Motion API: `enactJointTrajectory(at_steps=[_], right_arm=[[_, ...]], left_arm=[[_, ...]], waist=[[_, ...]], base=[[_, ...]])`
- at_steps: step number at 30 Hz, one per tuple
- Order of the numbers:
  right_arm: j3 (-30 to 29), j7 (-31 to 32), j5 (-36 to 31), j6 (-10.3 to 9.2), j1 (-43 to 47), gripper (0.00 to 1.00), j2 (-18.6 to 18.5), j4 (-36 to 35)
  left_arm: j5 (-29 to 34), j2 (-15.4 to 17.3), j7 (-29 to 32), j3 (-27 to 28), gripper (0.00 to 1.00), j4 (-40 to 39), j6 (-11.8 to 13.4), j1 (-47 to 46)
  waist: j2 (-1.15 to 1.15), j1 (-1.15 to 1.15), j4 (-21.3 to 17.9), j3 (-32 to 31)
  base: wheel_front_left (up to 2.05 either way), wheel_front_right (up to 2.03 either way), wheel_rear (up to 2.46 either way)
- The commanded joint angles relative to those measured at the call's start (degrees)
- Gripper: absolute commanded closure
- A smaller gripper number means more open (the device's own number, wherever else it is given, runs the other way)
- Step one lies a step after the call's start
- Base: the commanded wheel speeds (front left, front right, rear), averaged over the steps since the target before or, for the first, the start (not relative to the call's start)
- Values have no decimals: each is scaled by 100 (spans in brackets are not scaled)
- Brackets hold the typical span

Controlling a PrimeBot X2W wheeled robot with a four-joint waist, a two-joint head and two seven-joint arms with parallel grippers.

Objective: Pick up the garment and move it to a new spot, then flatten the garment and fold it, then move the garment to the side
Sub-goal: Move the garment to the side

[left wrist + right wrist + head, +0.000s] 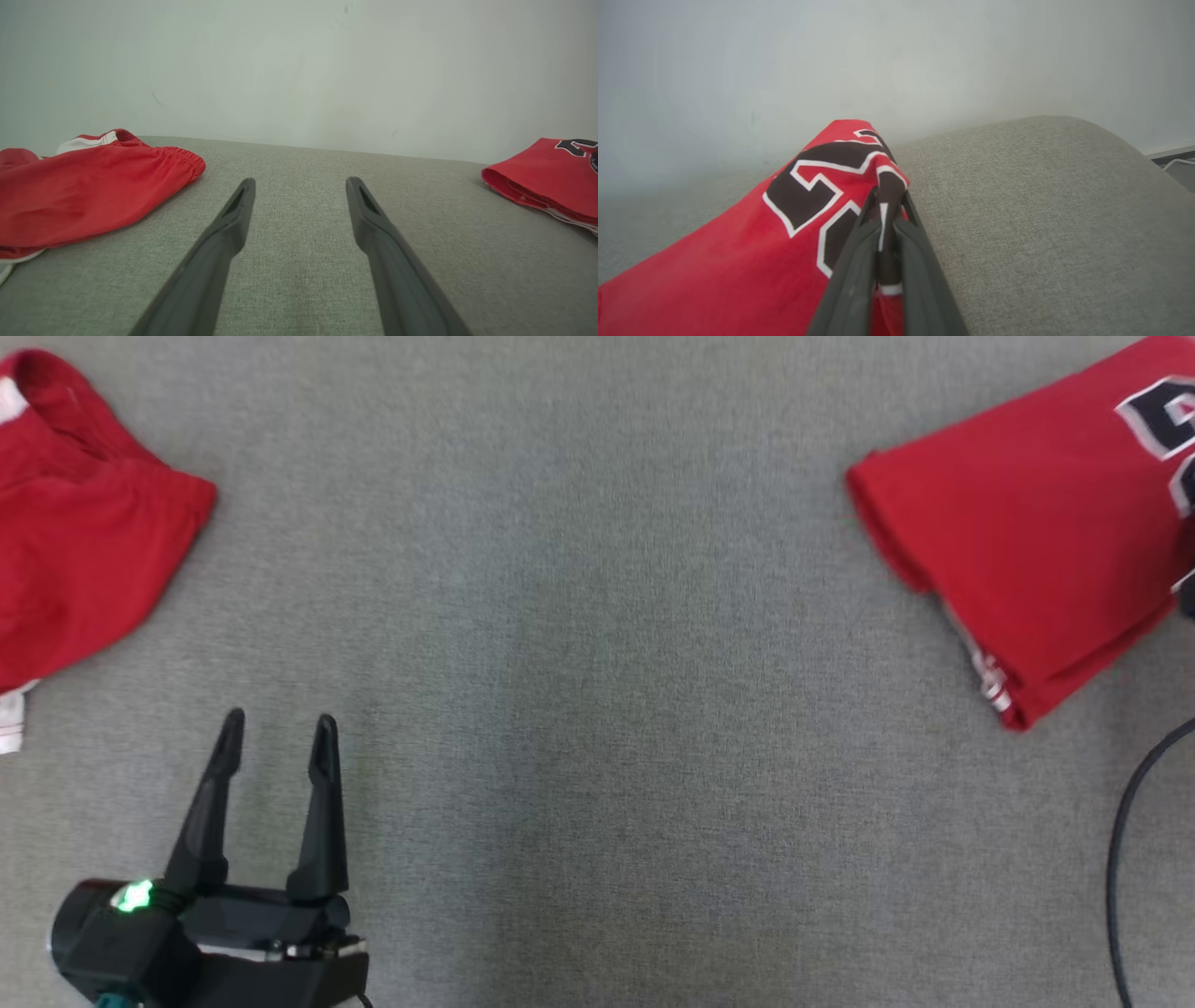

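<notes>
1. Head view, far left: we've got a pair of red shorts with a bit of white trim, lying rumpled on the grey fabric surface and running off the frame edge.
2. Just below and to the right of the shorts is the left gripper. Its two dark fingers are spread wide apart with nothing between them, tips clear of the shorts. A small green light glows on its body.
3. From the left wrist view we see the same thing: fingers parted over bare grey cloth, shorts off to one side, and a pale wall behind.
4. The middle of the surface is plain grey weave.
5. Upper right in the head view is the task garment, a red jersey. It's folded over in layers, with a black number edged in white, and lies on the surface well apart from the shorts.
6. The right wrist view shows the right gripper pinched tight on a fold of the jersey, right at the number print. The cloth bunches into a peak at the fingertips.
7. Bottom right of the head view, a black cable curves along the edge.
</notes>
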Motion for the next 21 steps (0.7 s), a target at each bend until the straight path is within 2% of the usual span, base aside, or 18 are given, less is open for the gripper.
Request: enactJointTrajectory(at_steps=[1, 17, 21], right_arm=[[-15, -46, 11, 1, -114, 100, -74, 50], [-231, -389, 215, 1, -988, 100, -714, 1087], [-176, -428, 209, 1, -977, 100, -677, 1204]], left_arm=[[56, 6, -25, 38, 0, -55, -6, -100], [334, 33, -25, 338, 0, -625, -108, -33], [374, 38, -25, 375, 0, -701, -115, 0]], waist=[[-1, -2, -152, 379], [-1, -2, -406, 784], [-1, -2, -474, 817]], base=[[0, 0, 0], [0, 0, 0], [0, 0, 0]])
